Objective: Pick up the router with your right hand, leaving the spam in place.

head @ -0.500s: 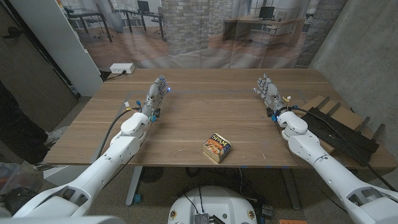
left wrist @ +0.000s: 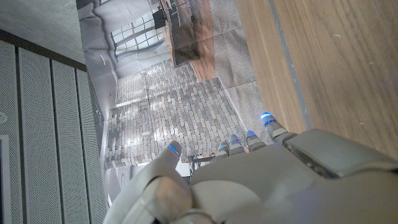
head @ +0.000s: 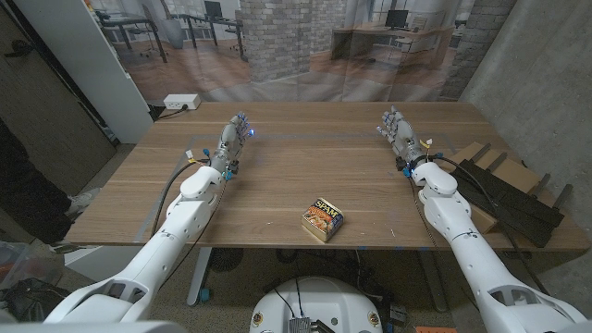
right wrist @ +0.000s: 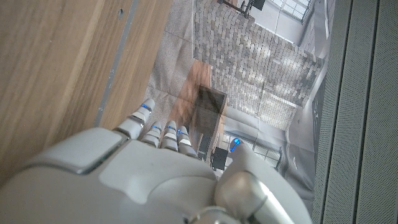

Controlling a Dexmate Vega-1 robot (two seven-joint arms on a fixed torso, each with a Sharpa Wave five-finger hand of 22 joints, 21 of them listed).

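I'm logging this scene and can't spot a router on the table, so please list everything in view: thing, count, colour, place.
Table: one, wooden, under both arms.
Spam can: one, blue and yellow, near the table's front edge, about midway between the arms.
White box: one, white, on the table at its far left corner.
Black rack: one, black, on the table near its right edge.
Router: none visible.
Left hand: one, grey-white, at the table's far left, holds nothing, fingers apart.
Right hand: one, grey-white, at the table's far right, holds nothing, fingers apart.
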